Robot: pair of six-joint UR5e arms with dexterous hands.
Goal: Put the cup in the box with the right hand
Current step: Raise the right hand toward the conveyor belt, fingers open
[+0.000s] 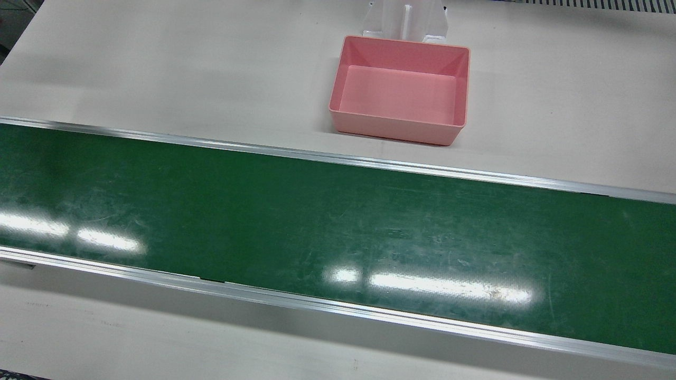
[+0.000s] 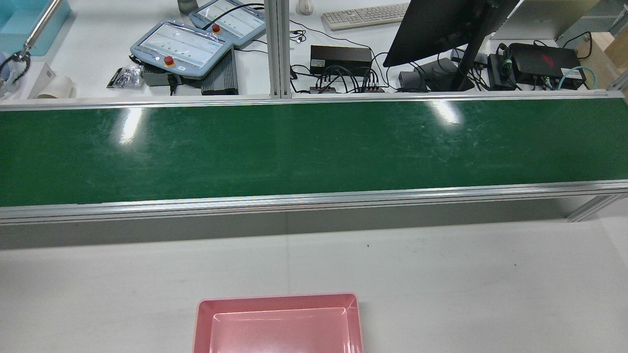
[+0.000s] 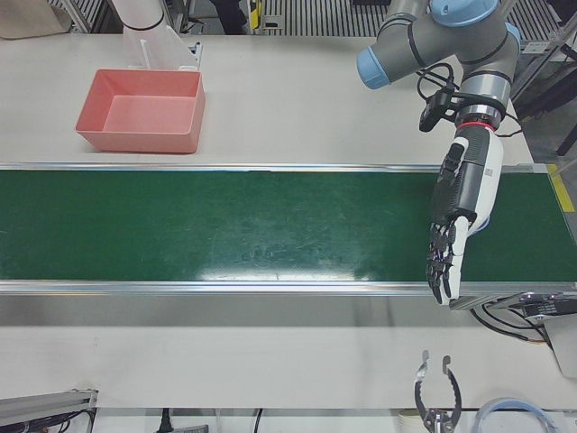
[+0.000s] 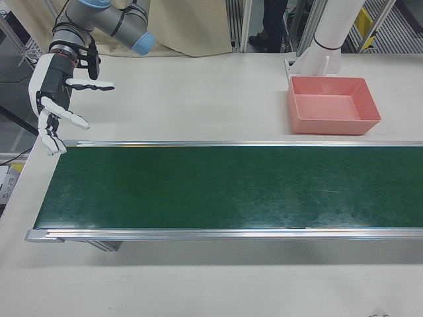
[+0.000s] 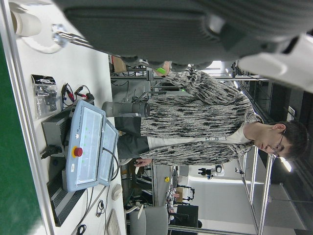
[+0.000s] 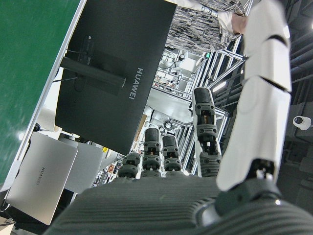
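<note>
The box (image 1: 399, 88) sits on the table (image 1: 158, 68) behind the conveyor belt (image 1: 338, 221), on the robot's side, between the arms.

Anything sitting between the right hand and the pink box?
Nothing: in the right-front view, bare table separates the right hand from the pink box.

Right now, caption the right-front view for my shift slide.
Right hand open above the bare green conveyor belt's end; empty pink box on the table, no cup visible.

One pink box (image 1: 400, 124); one green conveyor belt (image 1: 317, 221); two robot hands, left (image 3: 455, 221), right (image 4: 56, 109); two teach pendants (image 2: 181, 46).
</note>
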